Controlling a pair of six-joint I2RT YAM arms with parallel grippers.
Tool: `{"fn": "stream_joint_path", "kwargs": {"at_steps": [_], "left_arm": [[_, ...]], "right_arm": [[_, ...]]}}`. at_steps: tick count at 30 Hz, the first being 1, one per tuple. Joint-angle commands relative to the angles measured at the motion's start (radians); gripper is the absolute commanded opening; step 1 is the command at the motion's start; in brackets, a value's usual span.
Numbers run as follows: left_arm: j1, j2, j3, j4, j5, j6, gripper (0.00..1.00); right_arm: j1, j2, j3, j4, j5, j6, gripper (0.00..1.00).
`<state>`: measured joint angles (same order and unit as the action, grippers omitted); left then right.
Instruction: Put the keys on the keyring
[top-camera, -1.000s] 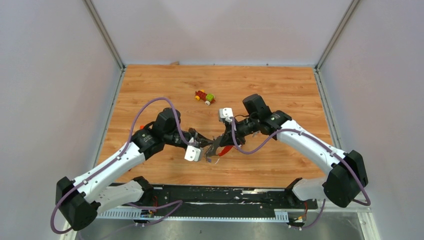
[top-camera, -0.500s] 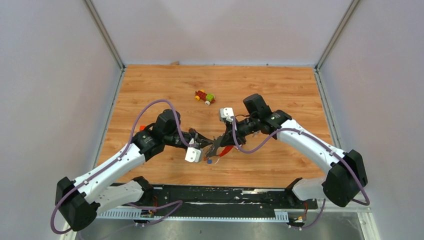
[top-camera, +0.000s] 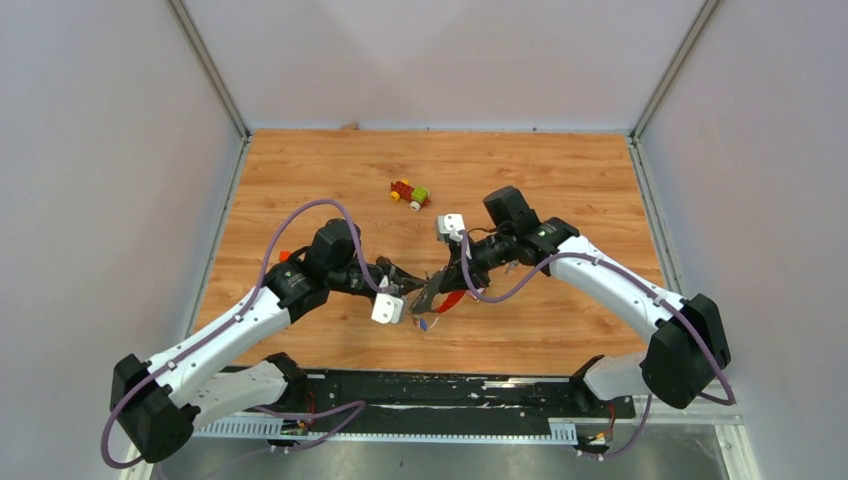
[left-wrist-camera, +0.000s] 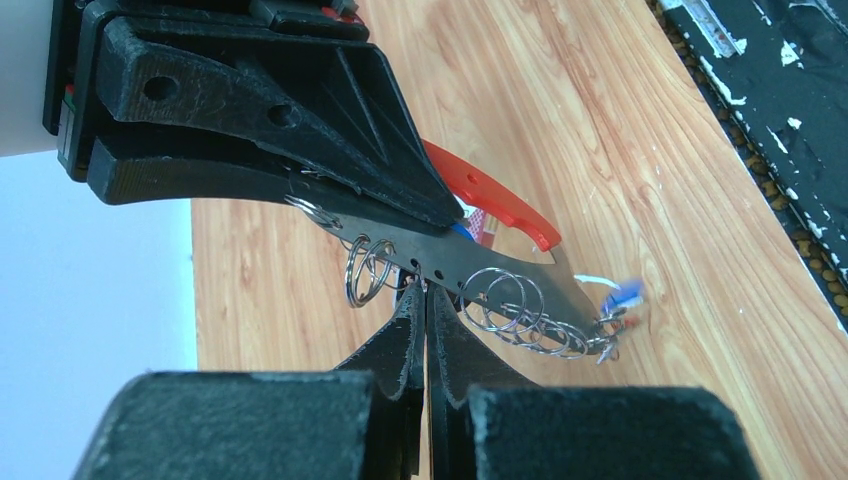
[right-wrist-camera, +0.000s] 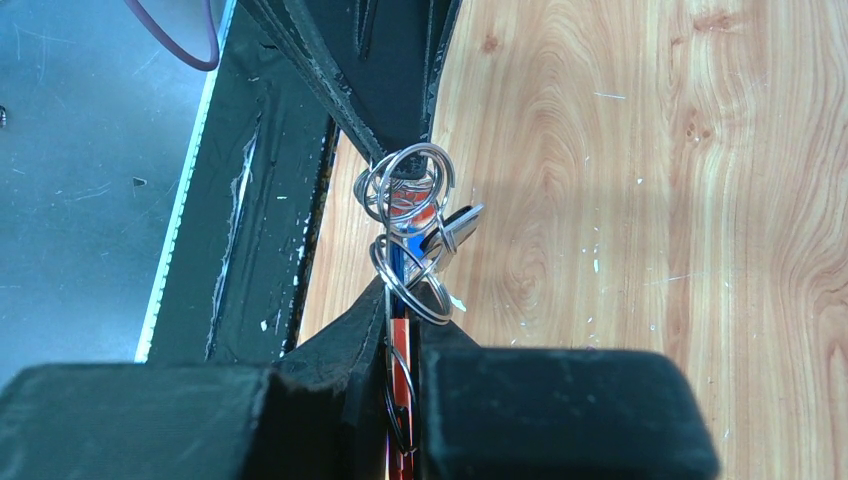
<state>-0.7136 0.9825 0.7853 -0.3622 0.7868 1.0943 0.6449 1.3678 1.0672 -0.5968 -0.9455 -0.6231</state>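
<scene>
keyring (left-wrist-camera: 450, 258) — clamped between both pairs of jaws

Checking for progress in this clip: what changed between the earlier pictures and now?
The right arm barely moved, and the keys dangling under the keyring hang in about the same place. Nothing was taken or let go: the left hand and right hand stay shut on the keyring, held above the table. The toy car has not moved.

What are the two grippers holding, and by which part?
Both are shut on the keyring: the left gripper pinches the grey fob mid-length by its edge, the right gripper clamps one end.
</scene>
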Motion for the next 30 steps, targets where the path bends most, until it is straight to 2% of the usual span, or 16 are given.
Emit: {"fn": "stream_joint_path", "kwargs": {"at_steps": [1,8,13,15,25,30], "left_arm": [[0.008,-0.023,0.037,-0.065,-0.034,-0.023,0.0],[0.008,-0.027,0.017,-0.043,-0.06,-0.036,0.02],[0.008,-0.039,0.051,-0.093,-0.093,-0.002,0.32],[0.008,-0.041,0.075,-0.121,-0.099,0.019,0.37],[0.008,0.02,0.141,-0.131,-0.043,0.024,0.33],[0.008,0.034,0.133,-0.174,0.029,0.01,0.37]], "right_arm": [[-0.008,-0.002,0.046,-0.023,-0.043,-0.005,0.0],[-0.007,-0.009,0.047,-0.032,-0.054,-0.01,0.0],[-0.007,-0.006,0.045,-0.036,-0.057,-0.018,0.0],[-0.007,-0.001,0.046,-0.039,-0.059,-0.021,0.0],[-0.007,0.001,0.051,-0.048,-0.064,-0.031,0.0],[-0.008,0.001,0.053,-0.055,-0.063,-0.035,0.0]]}}
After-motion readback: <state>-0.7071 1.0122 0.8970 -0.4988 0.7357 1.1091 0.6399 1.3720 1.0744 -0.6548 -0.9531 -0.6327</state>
